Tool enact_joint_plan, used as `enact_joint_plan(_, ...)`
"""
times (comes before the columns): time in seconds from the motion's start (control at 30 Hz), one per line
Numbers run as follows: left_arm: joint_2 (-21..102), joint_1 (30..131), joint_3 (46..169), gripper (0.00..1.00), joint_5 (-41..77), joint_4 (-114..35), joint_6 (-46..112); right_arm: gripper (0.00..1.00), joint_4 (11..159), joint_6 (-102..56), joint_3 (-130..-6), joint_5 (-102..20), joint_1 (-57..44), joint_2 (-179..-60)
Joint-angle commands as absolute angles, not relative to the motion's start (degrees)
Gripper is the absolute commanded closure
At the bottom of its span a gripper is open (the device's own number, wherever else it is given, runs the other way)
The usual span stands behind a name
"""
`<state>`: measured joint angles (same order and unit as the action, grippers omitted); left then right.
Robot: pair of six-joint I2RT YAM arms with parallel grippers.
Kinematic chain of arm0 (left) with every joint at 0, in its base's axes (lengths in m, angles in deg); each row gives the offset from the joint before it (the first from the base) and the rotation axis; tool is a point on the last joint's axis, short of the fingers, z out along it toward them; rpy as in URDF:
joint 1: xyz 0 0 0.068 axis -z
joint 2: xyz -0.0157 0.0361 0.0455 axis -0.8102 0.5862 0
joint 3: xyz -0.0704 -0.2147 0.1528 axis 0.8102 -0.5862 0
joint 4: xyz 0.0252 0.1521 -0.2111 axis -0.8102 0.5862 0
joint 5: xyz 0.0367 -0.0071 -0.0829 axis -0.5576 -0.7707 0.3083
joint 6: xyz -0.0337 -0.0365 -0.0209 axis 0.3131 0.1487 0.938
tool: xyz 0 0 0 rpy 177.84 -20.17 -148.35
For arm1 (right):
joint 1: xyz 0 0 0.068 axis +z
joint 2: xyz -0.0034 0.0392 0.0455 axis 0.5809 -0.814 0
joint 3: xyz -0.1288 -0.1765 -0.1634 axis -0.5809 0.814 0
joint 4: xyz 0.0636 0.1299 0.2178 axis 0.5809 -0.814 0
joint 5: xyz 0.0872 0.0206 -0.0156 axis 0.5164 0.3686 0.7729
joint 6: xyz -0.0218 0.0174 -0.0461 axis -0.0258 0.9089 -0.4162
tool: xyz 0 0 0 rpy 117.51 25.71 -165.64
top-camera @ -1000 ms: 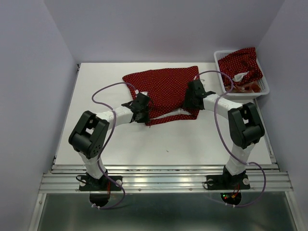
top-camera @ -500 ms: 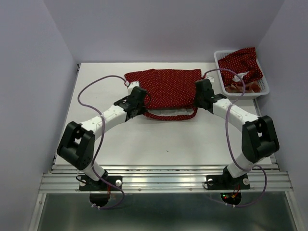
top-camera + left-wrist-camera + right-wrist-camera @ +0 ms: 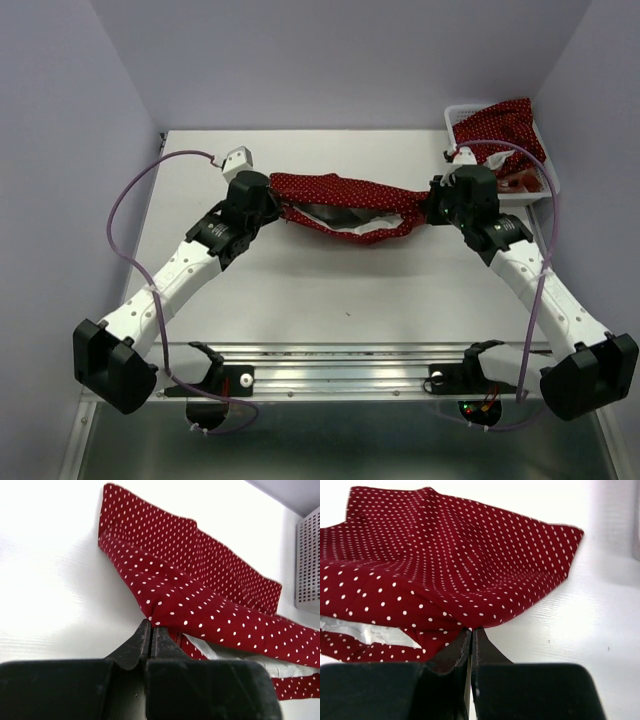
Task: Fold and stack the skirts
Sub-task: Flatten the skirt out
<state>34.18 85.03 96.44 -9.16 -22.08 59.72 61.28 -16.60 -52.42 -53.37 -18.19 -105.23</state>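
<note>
Now, polka-dot skirt (image 3: 345, 190): dark red with white dots, stretched left to right across the far middle of the table (image 3: 330, 290), between the two grippers.
Lie of the cloth: the pinched edge is raised and sags in the middle; in the wrist views the far part lies flat on the white surface.
Lining (image 3: 365, 228): a pale inner layer shows under the sagging red edge.
Left gripper (image 3: 275, 205): jaws fully closed, pinching the skirt's left end, with a fold of dotted cloth bunched at the fingertips.
Right gripper (image 3: 435, 205): jaws fully closed on the skirt's right end, cloth fanning away from the tips.
Basket (image 3: 450, 125): white mesh, at the far right corner, just beyond the right gripper.
Second polka-dot skirt (image 3: 500, 125): heaped in the basket, draped over its far rim.
</note>
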Motion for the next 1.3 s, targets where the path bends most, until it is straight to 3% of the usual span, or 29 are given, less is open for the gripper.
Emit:
enact_joint_plan(0.0, 31.5, 82.7, 96.6, 1.0, -15.2, -22.2, 56.1, 0.99, 57.4, -21.3, -53.9, -51.4, -19.8, -102.8)
enact_joint_plan(0.17, 41.0, 78.0, 107.4, 1.0, -8.5, -27.2, 49.9, 0.99, 58.2, -24.2, -64.7, -53.6, -19.8, -110.7)
enact_joint_plan(0.3, 51.7, 72.8, 129.4, 1.0, -2.4, -24.7, 46.0, 0.99, 58.3, -29.1, -83.1, -57.3, -20.5, -123.7)
enact_joint_plan(0.43, 63.4, 71.6, 163.0, 1.0, 3.9, -19.0, 40.5, 0.99, 57.0, -35.3, -102.4, -60.1, -21.2, -131.5)
enact_joint_plan(0.57, 66.1, 71.2, 175.2, 1.0, 5.7, -19.9, 36.8, 0.99, 59.9, -37.2, -112.3, -57.3, -21.8, -132.6)
enact_joint_plan(0.73, 57.2, 69.7, 162.2, 1.0, 7.1, -26.9, 34.9, 0.99, 67.0, -38.4, -104.2, -50.7, -21.8, -126.2)
enact_joint_plan(0.93, 35.2, 69.7, 116.5, 1.0, 4.8, -40.3, 35.4, 0.96, 70.4, -36.7, -78.9, -38.7, -21.8, -113.0)
enact_joint_plan(0.97, 32.8, 69.6, 111.3, 1.0, 4.8, -42.4, 37.7, 0.95, 70.9, -35.1, -69.6, -38.1, -21.8, -110.9)
enact_joint_plan(1.13, 21.2, 69.8, 78.0, 1.0, 5.1, -45.0, 53.7, 0.85, 71.5, -18.4, -45.2, -37.9, -21.8, -99.3)
enact_joint_plan(1.17, 20.1, 69.8, 75.1, 0.98, 6.4, -45.2, 55.7, 0.72, 71.0, -15.8, -42.4, -37.4, -21.8, -97.9)
enact_joint_plan(1.2, 19.0, 69.7, 72.9, 0.81, 8.6, -43.9, 58.0, 0.35, 69.9, -13.5, -38.2, -35.8, -21.3, -94.6)
enact_joint_plan(1.23, 16.5, 69.8, 70.7, 0.66, 8.4, -41.4, 59.1, 0.24, 68.2, -12.9, -37.2, -33.7, -21.3, -92.9)
enact_joint_plan(1.27, 14.7, 69.7, 70.1, 0.54, 7.6, -35.1, 60.3, 0.04, 66.3, -12.6, -36.8, -33.9, -21.3, -91.2)
